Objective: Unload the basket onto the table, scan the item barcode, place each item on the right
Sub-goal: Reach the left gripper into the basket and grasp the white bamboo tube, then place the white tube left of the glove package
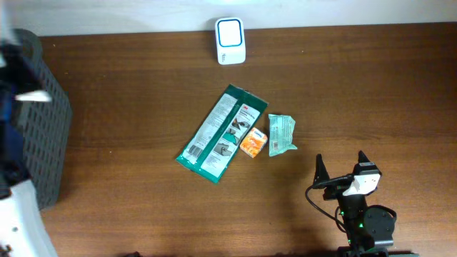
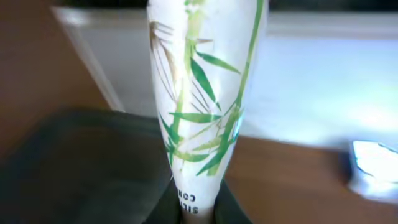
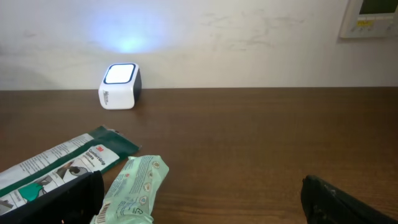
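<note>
White glossy tube (image 2: 205, 93) printed with green bamboo leaves, tapering downward, clamped upright in left end effector (image 2: 196, 211) above grey ribbed basket (image 1: 50, 135). Right end effector (image 1: 340, 171) spread wide over brown wooden table (image 1: 128, 93).

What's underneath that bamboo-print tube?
A grey basket sits below the tube, which the left gripper holds. The basket's inside cannot be seen: blurred, and partly covered by the tube.

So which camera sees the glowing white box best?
The right wrist view: the small white plastic box with a blue-lit face sits whole and sharp there. The overhead view shows it smaller, from above. The left wrist view catches only a blurred bit at its edge.
</note>
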Robot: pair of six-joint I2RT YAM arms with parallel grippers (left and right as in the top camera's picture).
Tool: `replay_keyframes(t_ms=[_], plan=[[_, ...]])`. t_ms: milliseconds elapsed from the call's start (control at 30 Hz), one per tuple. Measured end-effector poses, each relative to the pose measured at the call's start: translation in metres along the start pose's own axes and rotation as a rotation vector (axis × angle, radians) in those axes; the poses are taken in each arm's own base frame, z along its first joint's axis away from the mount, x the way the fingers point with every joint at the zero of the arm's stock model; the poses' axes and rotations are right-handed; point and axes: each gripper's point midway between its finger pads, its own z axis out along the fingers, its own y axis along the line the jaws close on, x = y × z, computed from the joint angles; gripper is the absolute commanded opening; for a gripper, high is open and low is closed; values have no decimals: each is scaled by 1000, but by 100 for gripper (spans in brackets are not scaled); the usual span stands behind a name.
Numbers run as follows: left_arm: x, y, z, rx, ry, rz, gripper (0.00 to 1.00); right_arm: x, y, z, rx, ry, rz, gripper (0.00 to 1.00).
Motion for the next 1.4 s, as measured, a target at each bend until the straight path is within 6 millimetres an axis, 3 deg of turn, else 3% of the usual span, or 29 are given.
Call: replay_keyframes(t_ms=[33,100,167,267,433,500,533,700,767,833,867,900,967,1033,1100,1167,1200,1267,1300,1333,1367,1400], plan=[[15,-34,-3,110,63,1,0,0,0,0,0,0,0,98],[43,-78,5,242,187,8,0,0,0,0,0,0,0,98],[89,-123,21,355,376,36,0,0,0,0,0,0,0,98],[159,-162,40,423,654,82,0,0,0,0,0,0,0,98],[242,-183,77,404,962,84,0,0,0,0,0,0,0,98],[261,-184,83,394,1029,89,0,0,0,0,0,0,0,98],[287,-188,86,384,1122,110,0,0,0,0,0,0,0,98],[331,-205,91,334,1219,187,0,0,0,0,0,0,0,99],[351,-210,89,321,1243,206,41,0,0,0,0,0,0,98],[364,-210,86,309,1272,211,66,0,0,0,0,0,0,98],[363,-211,88,308,1262,206,82,0,0,0,0,0,0,98],[362,-211,91,305,1253,202,92,0,0,0,0,0,0,98],[361,-211,92,299,1246,200,95,0,0,0,0,0,0,98],[344,-213,95,300,1220,199,95,0,0,0,0,0,0,98],[302,-214,103,286,1133,202,100,0,0,0,0,0,0,99],[237,-215,112,289,965,175,99,0,0,0,0,0,0,98],[194,-209,115,285,852,140,99,0,0,0,0,0,0,98],[134,-181,114,253,693,70,100,0,0,0,-1,0,0,98],[107,-154,113,213,624,23,95,0,0,0,0,0,0,98],[86,-116,109,152,574,-31,92,0,0,0,-1,0,-1,98],[78,-88,106,100,554,-76,87,0,0,0,-1,0,0,99],[70,-36,100,-1,534,-158,86,0,0,0,0,0,0,98]])
